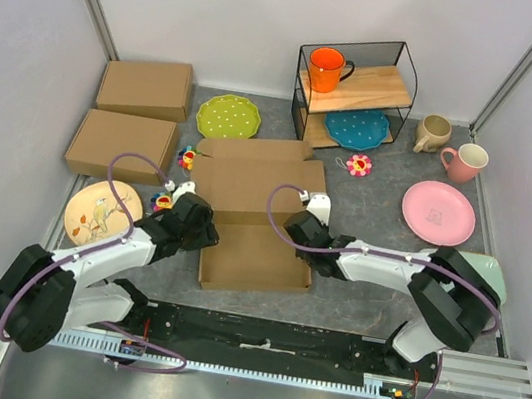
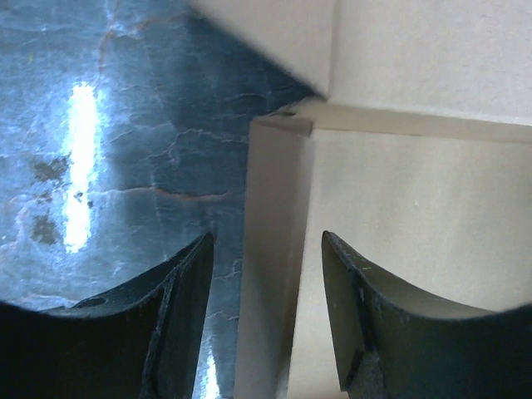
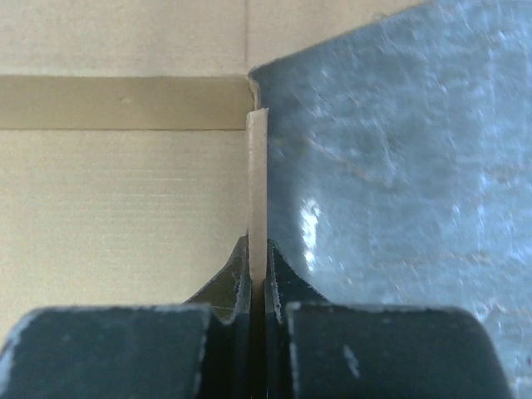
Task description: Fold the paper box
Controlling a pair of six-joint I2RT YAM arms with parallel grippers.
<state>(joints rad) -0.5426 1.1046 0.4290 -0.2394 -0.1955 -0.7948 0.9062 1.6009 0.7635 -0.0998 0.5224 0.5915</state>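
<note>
The paper box (image 1: 255,216), a plain brown cardboard mailer, lies partly folded in the middle of the grey table. My left gripper (image 1: 203,227) sits at its left edge. In the left wrist view the gripper (image 2: 266,249) is open, its fingers (image 2: 179,320) standing either side of the raised left side wall (image 2: 274,249) without pinching it. My right gripper (image 1: 297,227) is at the box's right edge. In the right wrist view the gripper (image 3: 258,259) is shut on the thin upright right side wall (image 3: 257,183) of the box.
Two closed cardboard boxes (image 1: 123,145) lie at the back left. A beige plate (image 1: 102,212) is by my left arm. A green plate (image 1: 228,116), a wire shelf (image 1: 354,92) with an orange mug, two mugs (image 1: 464,162) and a pink plate (image 1: 438,212) stand behind and right.
</note>
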